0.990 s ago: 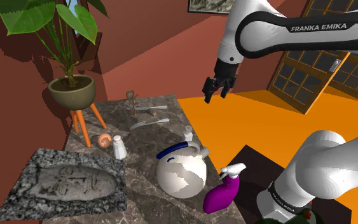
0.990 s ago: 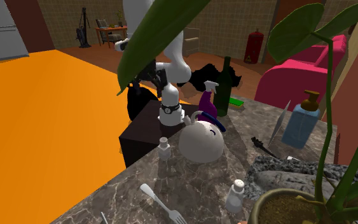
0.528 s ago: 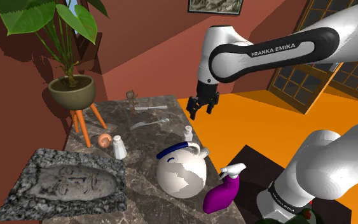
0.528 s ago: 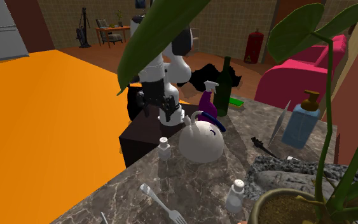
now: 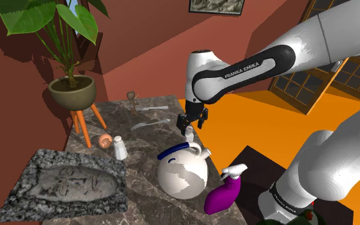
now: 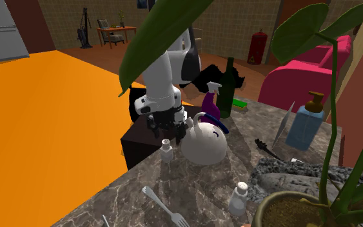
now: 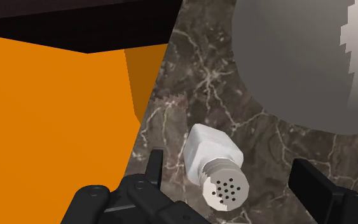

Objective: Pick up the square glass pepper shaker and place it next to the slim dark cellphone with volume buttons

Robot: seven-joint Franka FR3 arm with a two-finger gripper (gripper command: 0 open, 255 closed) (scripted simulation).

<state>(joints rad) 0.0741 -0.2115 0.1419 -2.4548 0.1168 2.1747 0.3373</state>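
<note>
Shaker: the shaker (image 7: 212,164) stood at the counter (image 5: 148,192) edge, just beside the big white pot (image 5: 181,174).
Pincer: the pincer (image 5: 190,123) had dropped from high up to right over the shaker, fingers (image 7: 155,167) wide apart, not touching.
Meaning: the grab looked close, but nothing was lifted yet.

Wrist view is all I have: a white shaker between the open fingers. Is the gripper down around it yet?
Observer: Not yet. The gripper hangs just over the cap of the pepper shaker.
Operator: What's the big white thing beside it?
Observer: A round white kettle with a blue handle.
Operator: Any other shaker I could confuse it with?
Observer: Yes, a second white shaker stands beside the stone slab.
</note>
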